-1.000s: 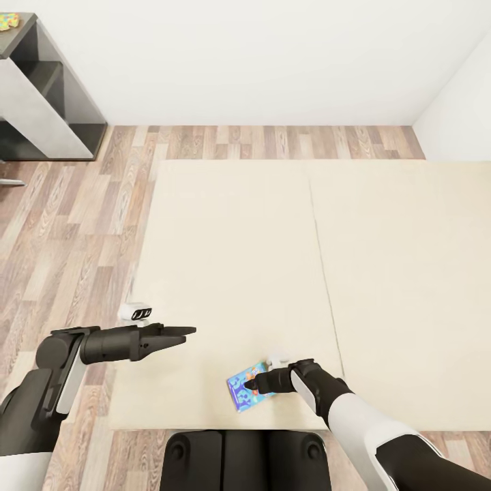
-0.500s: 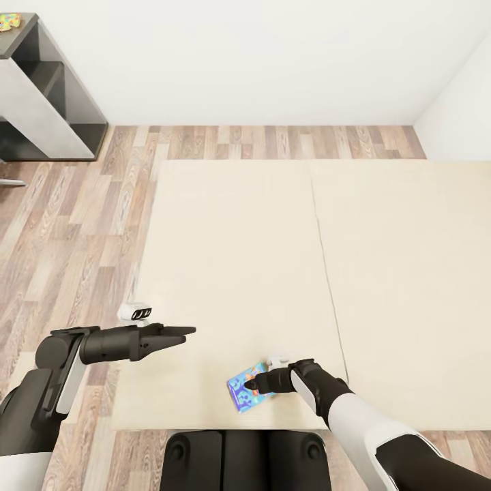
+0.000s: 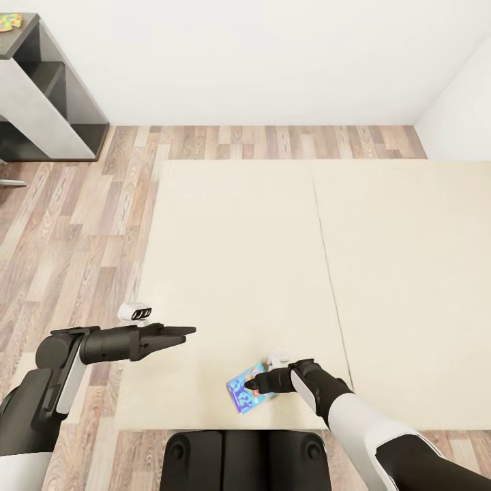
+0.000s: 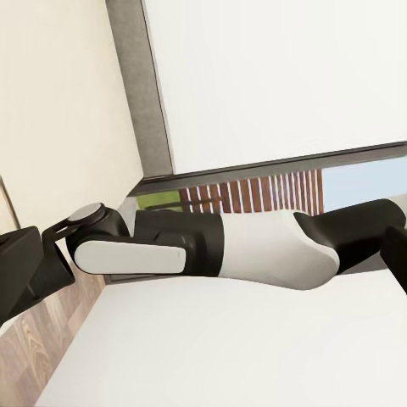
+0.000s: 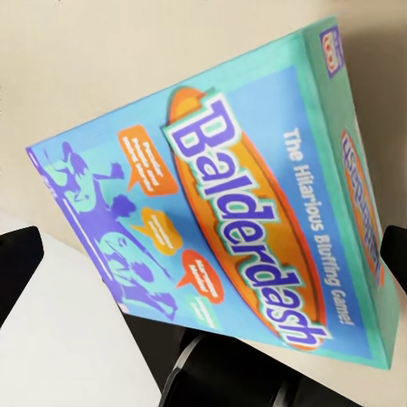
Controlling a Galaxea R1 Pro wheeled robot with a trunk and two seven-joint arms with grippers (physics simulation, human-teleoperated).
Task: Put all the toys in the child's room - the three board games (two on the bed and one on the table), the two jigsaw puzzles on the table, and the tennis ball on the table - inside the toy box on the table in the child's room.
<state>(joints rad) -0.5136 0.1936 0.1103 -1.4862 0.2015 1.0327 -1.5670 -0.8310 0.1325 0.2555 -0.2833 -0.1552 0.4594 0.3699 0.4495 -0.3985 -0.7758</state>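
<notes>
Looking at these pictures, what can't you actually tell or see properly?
- Whether the right hand grips the board game: in the head view its own wrist covers the fingers.
- The colourful thing on the shelf: cut off by the head view's edge, too small to name.
- Whether the left hand is open: seen side-on.

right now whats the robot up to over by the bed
The right gripper is on a blue Balderdash board game at the near edge of the cream bed; the box sits between its fingers in the right wrist view, tilted, though whether it is fully clamped is hard to tell. The left gripper hovers over the bed's left part, holding nothing. A dark shelf unit stands by the far wall.
</notes>
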